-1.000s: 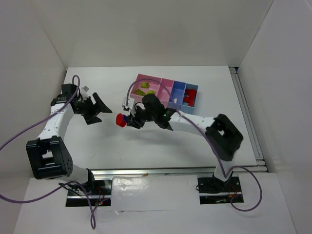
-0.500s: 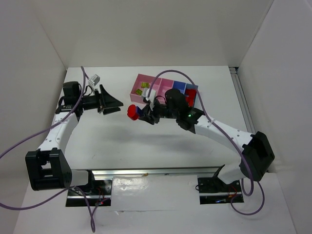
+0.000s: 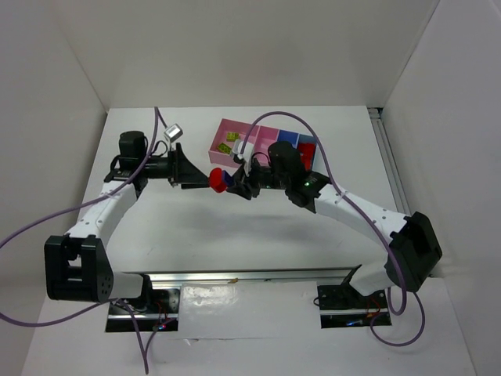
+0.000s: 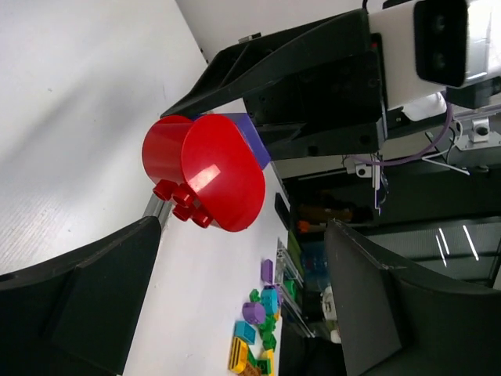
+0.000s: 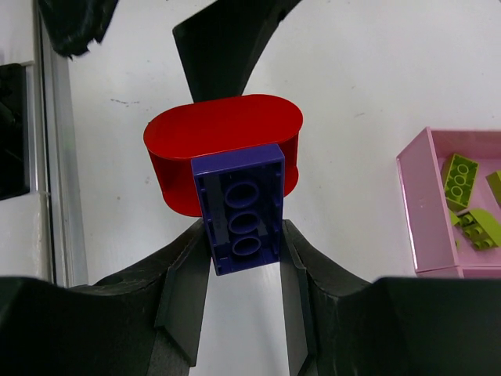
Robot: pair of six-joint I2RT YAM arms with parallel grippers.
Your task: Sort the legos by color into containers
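My right gripper (image 5: 244, 235) is shut on a dark blue lego (image 5: 244, 205) with a red oval lego (image 5: 223, 153) stuck to its far end. In the top view this pair (image 3: 216, 181) hangs above the table, by the near left corner of the containers (image 3: 270, 139), in front of the right gripper (image 3: 236, 185). My left gripper (image 3: 201, 174) faces the red lego from the left, jaws wide open and empty. In the left wrist view the red lego (image 4: 205, 184) sits just beyond the open left gripper (image 4: 235, 290). Lime-green legos (image 5: 460, 182) lie in the large pink bin (image 5: 423, 215); red ones (image 3: 307, 150) lie in a blue compartment.
White walls close in the table on the left, back and right. A metal rail (image 3: 274, 274) runs along the near edge by the arm bases. The left wrist view shows a far heap of mixed coloured bricks (image 4: 262, 329).
The left arm swung right toward the held legos and its jaws opened wider. The right gripper carried the blue and red pair up and right, then nearly stopped.
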